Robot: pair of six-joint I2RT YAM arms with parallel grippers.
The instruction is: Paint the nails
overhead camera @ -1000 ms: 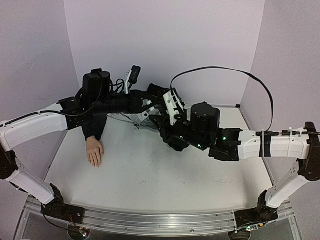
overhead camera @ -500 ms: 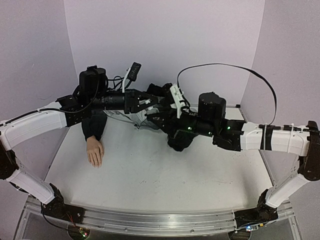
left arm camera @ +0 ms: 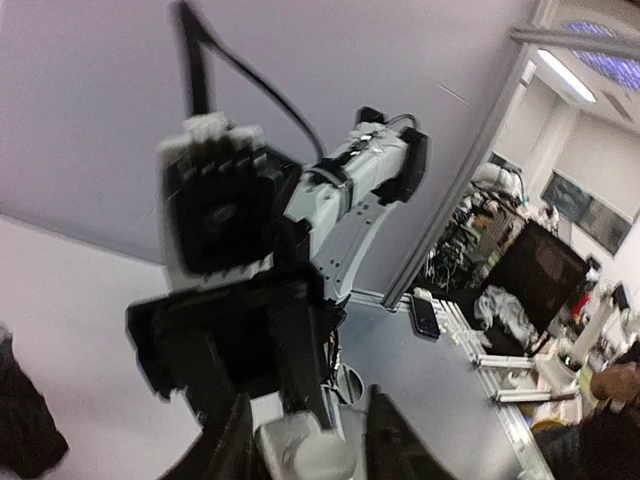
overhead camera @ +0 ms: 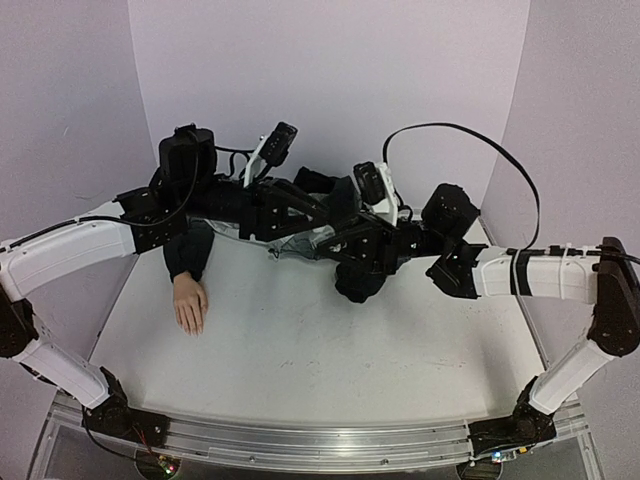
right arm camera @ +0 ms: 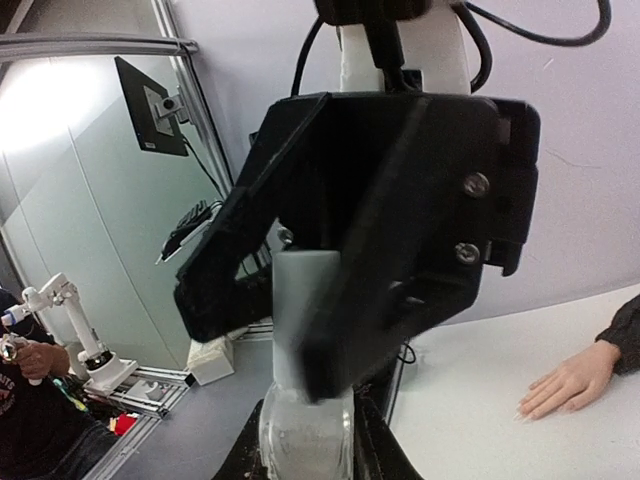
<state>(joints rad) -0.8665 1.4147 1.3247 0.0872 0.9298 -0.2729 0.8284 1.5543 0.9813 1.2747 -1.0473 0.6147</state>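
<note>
From above, the nails point(overhead camera: 190, 326) are too small to make out on the hand point(overhead camera: 189, 304), which lies left on the surface point(overhead camera: 300, 370). The arms' tangle at centre back hides the grips. The right wrist view shows the right gripper point(right arm camera: 305, 447) clamped on a bottle point(right arm camera: 302, 425). Its cap point(right arm camera: 300, 300) sits between the left gripper's point(left arm camera: 310, 447) blurred fingers; whether they grip it I cannot tell.

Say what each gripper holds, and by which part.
The right gripper holds the small clear bottle by its glass body. The left gripper flanks the bottle's pale cap; whether it grips it cannot be told.

Overhead, wrist-cams likely facing, mannequin hand point(overhead camera: 190, 305) shared
</note>
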